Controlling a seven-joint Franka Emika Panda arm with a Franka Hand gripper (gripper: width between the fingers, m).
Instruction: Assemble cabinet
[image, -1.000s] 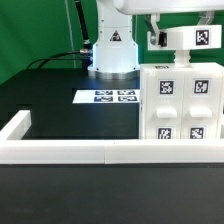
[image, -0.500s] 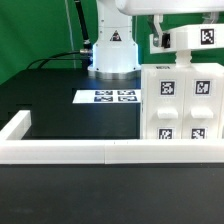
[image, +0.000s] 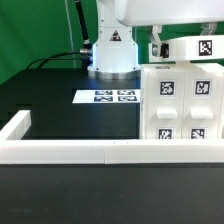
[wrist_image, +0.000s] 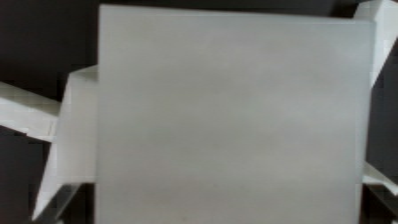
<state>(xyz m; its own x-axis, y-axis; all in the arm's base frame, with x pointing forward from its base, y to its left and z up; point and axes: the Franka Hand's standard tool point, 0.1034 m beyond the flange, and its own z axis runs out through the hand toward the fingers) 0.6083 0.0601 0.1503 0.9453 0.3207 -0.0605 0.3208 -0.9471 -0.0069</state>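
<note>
The cabinet body (image: 180, 105), a large white block with several square tags on its face, stands at the exterior view's right, against the border wall. My gripper (image: 161, 47) hangs just above the body's top edge. It is shut on a small white cabinet part (image: 195, 47) that carries one tag, and it holds that part against the body's top. In the wrist view this part's plain white face (wrist_image: 222, 120) fills nearly the whole picture and leaves my fingertips showing at the bottom left and right.
The marker board (image: 107, 97) lies flat on the black table, at the exterior view's left of the body. A long low white border wall (image: 70, 151) runs along the front and turns back at the left. The arm's base (image: 113, 50) stands behind, with cables beside it.
My gripper and the held white part have moved slightly lower, over the cabinet body. The body and the marker board have not moved.
</note>
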